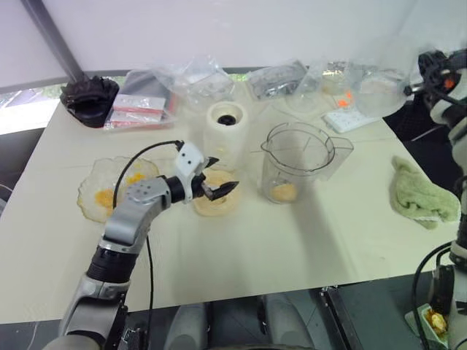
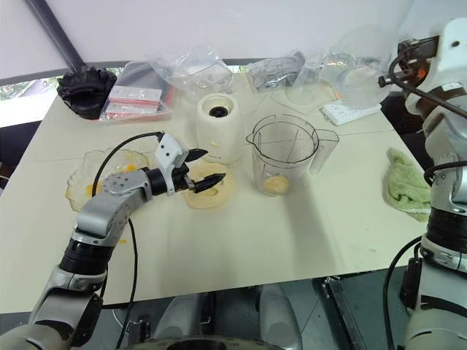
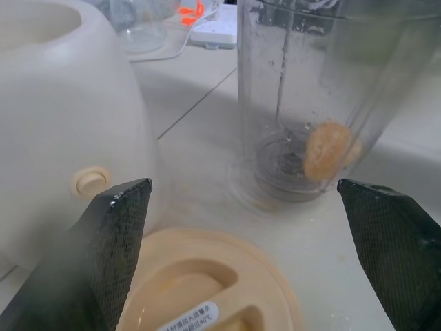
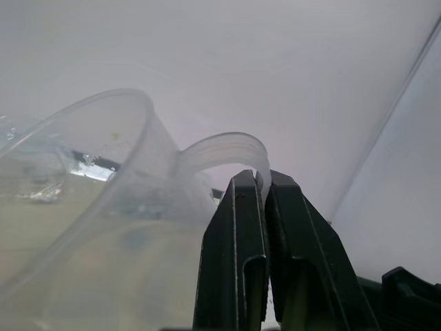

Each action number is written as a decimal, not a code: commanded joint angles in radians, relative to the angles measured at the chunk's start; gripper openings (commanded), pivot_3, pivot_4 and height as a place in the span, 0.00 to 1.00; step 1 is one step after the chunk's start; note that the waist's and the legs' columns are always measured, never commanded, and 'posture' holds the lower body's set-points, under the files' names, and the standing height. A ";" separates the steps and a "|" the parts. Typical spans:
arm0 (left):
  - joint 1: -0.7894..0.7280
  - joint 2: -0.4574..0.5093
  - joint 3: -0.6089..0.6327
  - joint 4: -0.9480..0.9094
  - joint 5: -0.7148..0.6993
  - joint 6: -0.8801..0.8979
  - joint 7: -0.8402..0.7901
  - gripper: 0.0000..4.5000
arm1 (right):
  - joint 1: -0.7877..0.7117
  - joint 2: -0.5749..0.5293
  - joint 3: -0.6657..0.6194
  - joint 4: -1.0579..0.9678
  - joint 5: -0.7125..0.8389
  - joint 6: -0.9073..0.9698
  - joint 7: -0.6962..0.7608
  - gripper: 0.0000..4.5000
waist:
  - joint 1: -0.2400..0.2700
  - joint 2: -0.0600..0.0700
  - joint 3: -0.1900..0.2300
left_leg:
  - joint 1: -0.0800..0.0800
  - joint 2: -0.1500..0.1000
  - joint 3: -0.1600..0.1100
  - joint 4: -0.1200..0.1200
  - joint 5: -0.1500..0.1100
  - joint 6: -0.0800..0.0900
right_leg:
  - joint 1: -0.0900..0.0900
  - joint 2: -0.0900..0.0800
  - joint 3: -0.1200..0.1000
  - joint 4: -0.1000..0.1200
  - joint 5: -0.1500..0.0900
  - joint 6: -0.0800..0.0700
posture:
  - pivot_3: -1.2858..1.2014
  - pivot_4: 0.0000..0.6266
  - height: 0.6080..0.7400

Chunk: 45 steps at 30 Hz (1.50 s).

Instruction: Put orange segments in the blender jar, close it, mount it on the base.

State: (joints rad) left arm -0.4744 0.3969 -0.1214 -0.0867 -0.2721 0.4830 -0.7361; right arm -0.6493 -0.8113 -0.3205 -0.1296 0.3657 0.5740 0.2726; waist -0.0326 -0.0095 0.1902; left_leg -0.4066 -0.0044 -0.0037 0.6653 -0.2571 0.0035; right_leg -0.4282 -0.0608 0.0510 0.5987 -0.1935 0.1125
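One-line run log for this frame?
left gripper: open over lid | right gripper: shut on measuring cup handle | blender jar: uncapped, off base

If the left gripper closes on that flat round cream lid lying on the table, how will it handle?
The flat round cream lid looks like stiff moulded plastic, so it probably won't flex. It lies low, so gripping its rim may be awkward. The open left gripper hovers over it.
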 commanded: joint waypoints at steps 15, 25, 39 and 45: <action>-0.073 -0.034 0.017 0.021 -0.032 -0.028 -0.011 1.00 | 0.048 -0.134 0.048 -0.217 -0.097 0.037 0.142 0.00 | 0.020 0.000 0.000 | -0.001 0.000 0.000 0.000 0.000 0.000 | -0.001 -0.001 0.000 -0.001 -0.001 -0.001 | 0.52 0.24 1.00; -0.082 -0.026 0.024 -0.008 -0.069 -0.001 -0.020 1.00 | 0.066 -0.148 0.061 -0.221 -0.159 0.002 0.187 0.00 | 0.019 0.000 0.000 | -0.001 0.000 0.000 0.000 0.000 0.000 | -0.001 -0.001 0.000 -0.001 -0.001 -0.001 | 0.52 0.24 1.00; -0.081 -0.020 0.023 -0.026 -0.078 0.022 -0.006 1.00 | 0.112 -0.153 0.052 -0.216 -0.204 -0.032 0.210 0.00 | 0.019 0.000 0.000 | -0.001 0.000 0.000 0.000 0.000 0.000 | -0.001 -0.001 0.000 -0.001 -0.001 -0.001 | 0.52 0.24 1.00; -0.084 -0.022 0.021 -0.027 -0.077 0.026 -0.004 1.00 | 0.124 -0.159 0.047 -0.216 -0.229 -0.055 0.228 0.00 | 0.019 0.000 0.000 | -0.001 0.000 0.000 0.000 0.000 0.000 | -0.001 -0.001 0.000 -0.001 -0.001 -0.001 | 0.52 0.24 1.00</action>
State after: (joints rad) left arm -0.5332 0.3713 -0.1224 -0.0805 -0.3385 0.5147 -0.7410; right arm -0.5128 -0.9445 -0.2365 -0.3085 0.1514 0.5495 0.5014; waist -0.0138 -0.0097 0.1903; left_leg -0.4075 -0.0047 -0.0035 0.6654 -0.2571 0.0035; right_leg -0.4290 -0.0615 0.0505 0.5978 -0.1942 0.1113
